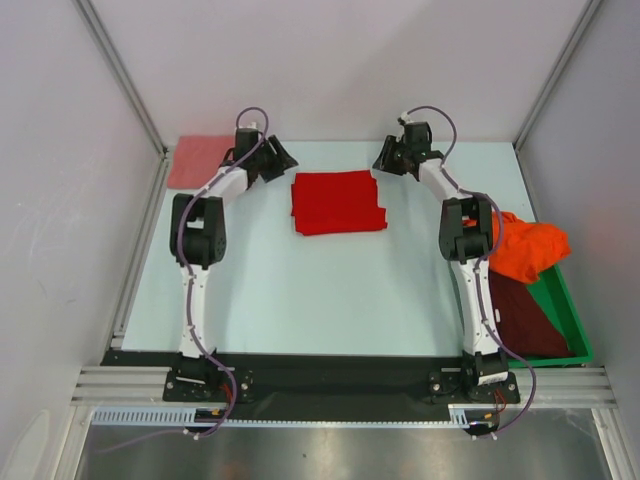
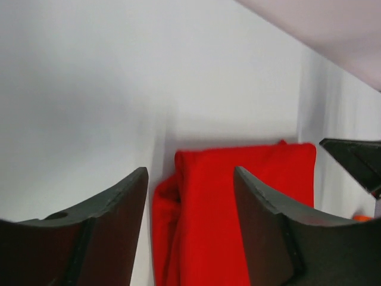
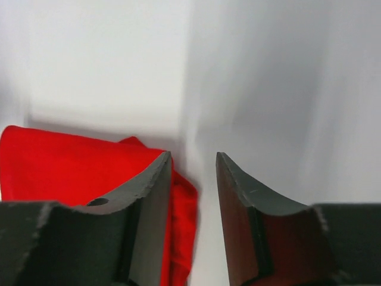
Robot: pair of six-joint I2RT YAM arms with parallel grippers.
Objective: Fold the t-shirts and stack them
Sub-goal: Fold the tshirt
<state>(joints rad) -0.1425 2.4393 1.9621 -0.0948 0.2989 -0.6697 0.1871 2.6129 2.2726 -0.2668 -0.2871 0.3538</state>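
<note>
A bright red t-shirt (image 1: 338, 202) lies folded into a rectangle at the middle back of the table. It shows in the left wrist view (image 2: 238, 202) and the right wrist view (image 3: 65, 167). A salmon-pink t-shirt (image 1: 198, 158) lies folded at the far left corner. An orange t-shirt (image 1: 525, 250) hangs over the rim of the green bin, and a dark maroon t-shirt (image 1: 525, 315) lies inside it. My left gripper (image 1: 283, 158) is open and empty just left of the red shirt. My right gripper (image 1: 382, 160) is open and empty just right of it.
The green plastic bin (image 1: 575, 330) stands at the table's right edge beside the right arm. White walls and metal frame posts (image 1: 120, 75) close in the back and sides. A black rail (image 1: 330, 375) runs along the near edge.
</note>
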